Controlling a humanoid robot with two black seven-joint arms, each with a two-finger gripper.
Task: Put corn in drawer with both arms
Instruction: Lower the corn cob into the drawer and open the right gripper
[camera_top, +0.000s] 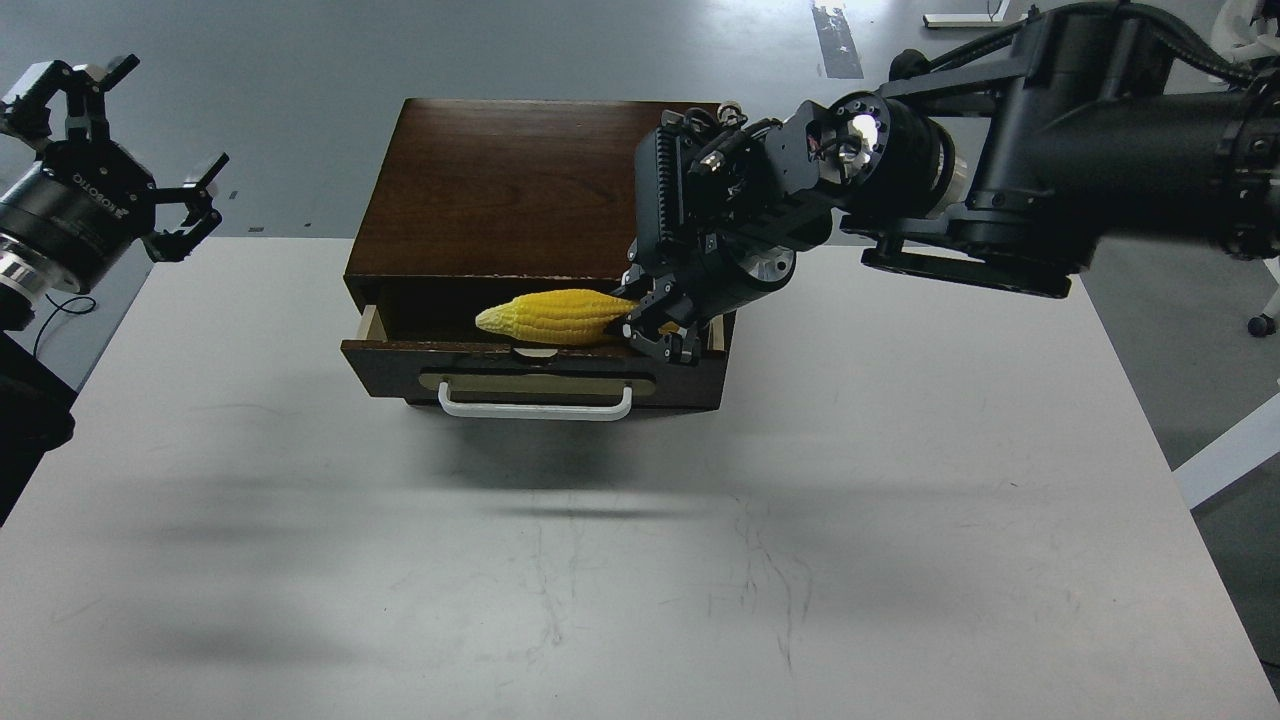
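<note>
While the left gripper (150, 165) hangs spread wide apart, the right gripper (655, 325) clenches the bright yellow tapered corn cob's (555, 316) thick end over the open dark brown wooden drawer (530, 375).

Both arms showing matte black w/ bulky cylindrical links; right arm (1100, 150) carrying black ribbed cables along its top, plus a bright silver-white insert in a round joint housing. Left gripper (125, 130) showing black fingers, white "ROBOTIQ" lettering on its body & a silver wrist ring. Right gripper (662, 325) showing a ribbed black side panel, small screws.
</note>
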